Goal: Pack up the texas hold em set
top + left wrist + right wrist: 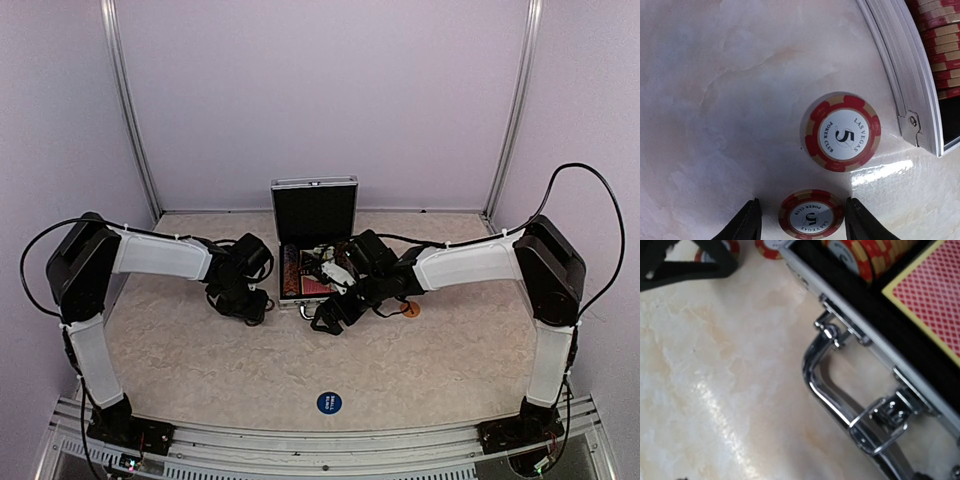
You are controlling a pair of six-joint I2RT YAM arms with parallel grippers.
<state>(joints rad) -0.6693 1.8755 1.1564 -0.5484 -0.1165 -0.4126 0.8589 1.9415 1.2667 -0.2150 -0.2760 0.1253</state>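
Texas hold em set [308,272] lies in its aluminium case [313,210], open at the back middle of the tabletop [200,370] with the lid upright. In your overhead view the left gripper [245,300] is down just left of the case. The right gripper [330,318] is just in front of it, jaws wide with nothing between them. A blue round button [329,403] lies well apart, toward the near edge.

From the left wrist, your fingers [747,225] stand apart on either side of a red chip [811,218] lying flat, released rather than clamped. A second chip [842,132] lies beside the case's ribbed wall [900,65].

From the right wrist, the metal handle [825,385] juts from the case front, and the red card deck [935,300] sits inside
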